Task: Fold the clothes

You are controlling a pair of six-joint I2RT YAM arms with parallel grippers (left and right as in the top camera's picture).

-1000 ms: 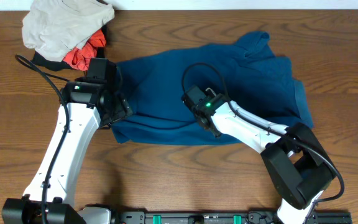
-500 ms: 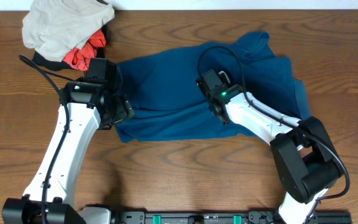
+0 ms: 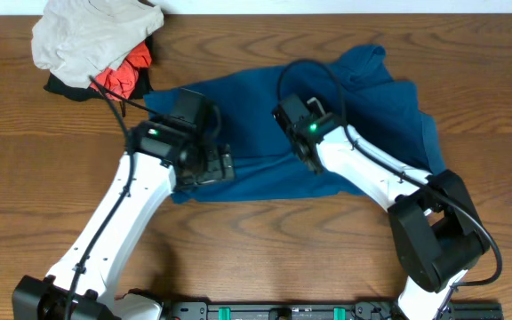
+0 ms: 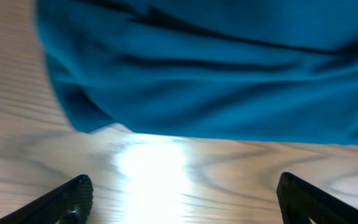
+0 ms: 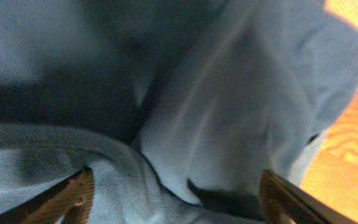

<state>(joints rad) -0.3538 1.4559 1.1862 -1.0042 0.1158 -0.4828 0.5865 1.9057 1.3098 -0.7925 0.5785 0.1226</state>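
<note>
**Clerk:** Item one, teal shirt [image 3: 247, 116]. Location?

**Checker:** On the table [image 3: 469, 53], centre, rumpled, cloth bunched at its far right. Change noted: the near hem lies a little further up than a second ago. A first fold seems begun, not finished.

**Clerk:** Left gripper [image 3: 216, 167]?

**Checker:** It has shifted rightward along the near hem. Fingers spread wide, nothing between them, bare wood beneath.

**Clerk:** Right gripper [image 3: 290, 116]?

**Checker:** Moved from the hem up to mid-shirt. Fingers wide apart over cloth, gripping nothing that shows.

**Clerk:** Containers?

**Checker:** None in view. Pale garment [image 3: 92, 36], orange-red garment [image 3: 118, 78] and black garment [image 3: 65, 87] lie heaped loose, near the shirt's far left corner.
</note>
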